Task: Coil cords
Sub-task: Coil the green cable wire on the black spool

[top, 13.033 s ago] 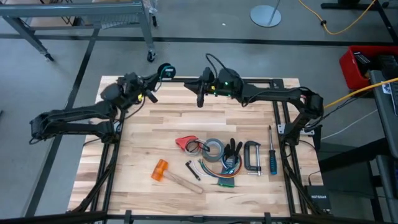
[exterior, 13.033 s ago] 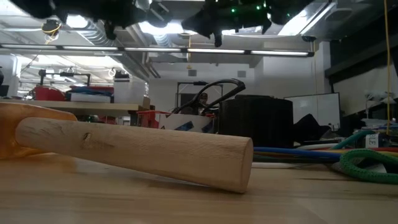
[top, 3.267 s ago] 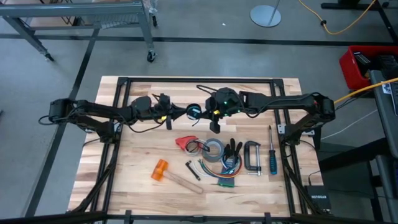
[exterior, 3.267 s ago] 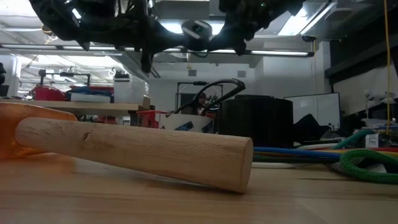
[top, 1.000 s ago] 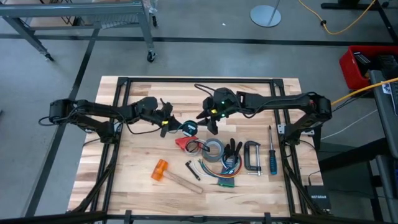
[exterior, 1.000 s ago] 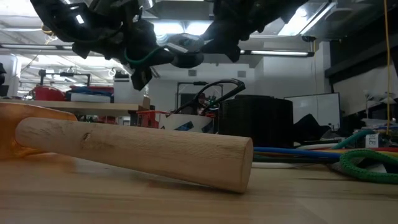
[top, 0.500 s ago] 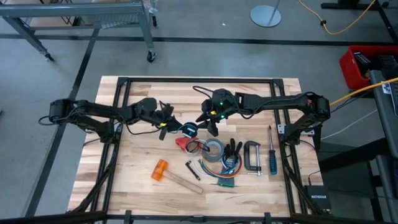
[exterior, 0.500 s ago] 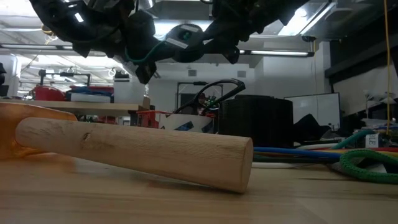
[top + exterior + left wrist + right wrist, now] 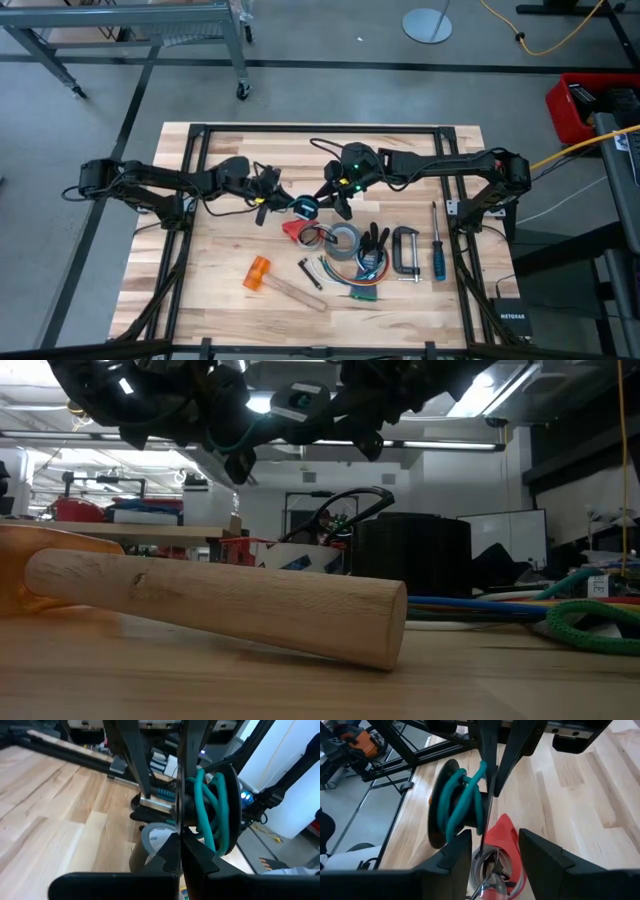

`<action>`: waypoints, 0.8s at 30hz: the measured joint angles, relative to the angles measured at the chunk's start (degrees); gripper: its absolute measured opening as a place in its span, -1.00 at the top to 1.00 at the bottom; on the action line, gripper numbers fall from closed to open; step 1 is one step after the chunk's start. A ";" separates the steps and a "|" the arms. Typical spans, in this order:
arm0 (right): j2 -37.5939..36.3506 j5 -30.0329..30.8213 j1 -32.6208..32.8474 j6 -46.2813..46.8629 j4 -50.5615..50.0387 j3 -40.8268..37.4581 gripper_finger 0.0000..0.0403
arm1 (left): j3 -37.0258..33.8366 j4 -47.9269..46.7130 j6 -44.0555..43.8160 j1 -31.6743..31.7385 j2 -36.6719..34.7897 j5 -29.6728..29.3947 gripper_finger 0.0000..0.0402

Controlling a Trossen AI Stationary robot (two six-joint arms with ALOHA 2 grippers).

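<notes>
Your cord (image 9: 462,802), teal turns on a black spool, hangs above the counter (image 9: 230,240) btwn both end effectors. Risk: turns slip off if the spool tilts. Left end effector (image 9: 268,196) is clamped tight on the spool; right end effector (image 9: 335,200) is partly open, holding nothing, just beside it.

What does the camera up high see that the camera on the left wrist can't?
Only the high view: the orange hammer, the clamp, the blue screwdriver, and both arms reaching to the table's middle.

Only the left wrist view: close up, teal cord wound between the dark discs of a spool, and the left hand with fingers shut.

Both: the wooden table and the grey tape roll.
</notes>
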 joint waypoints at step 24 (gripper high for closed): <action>0.00 -0.54 0.04 -0.13 3.11 0.00 0.92 | 0.00 0.26 1.64 -1.16 0.00 -1.78 1.00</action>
